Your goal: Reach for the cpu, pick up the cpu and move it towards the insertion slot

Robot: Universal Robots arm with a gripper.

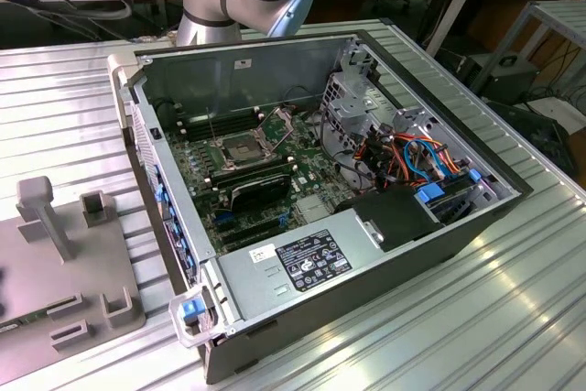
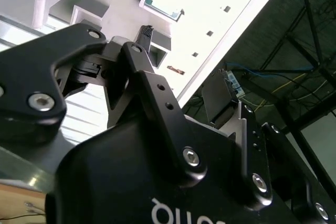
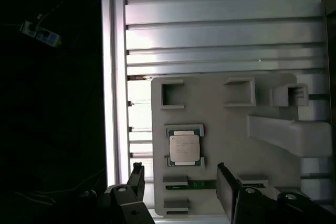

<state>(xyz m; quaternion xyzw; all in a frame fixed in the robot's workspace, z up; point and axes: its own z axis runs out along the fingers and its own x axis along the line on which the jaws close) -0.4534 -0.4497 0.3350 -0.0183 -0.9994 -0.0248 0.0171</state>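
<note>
Beside the grey fixture plate (image 1: 55, 272), toward the exterior view's right, stands the open computer case (image 1: 256, 66). The insertion slot (image 1: 240, 146) lies on its motherboard. Over the fixture plate's edge, in the first wrist view, the gripper (image 3: 178, 174) hangs with jaws wide and empty. The cpu (image 3: 184, 147) rests flat in a nest on the fixture plate, just ahead of the fingertips and centred between them, untouched. Being square, it has no long axis; its sides run parallel to the plate's edges.
</note>
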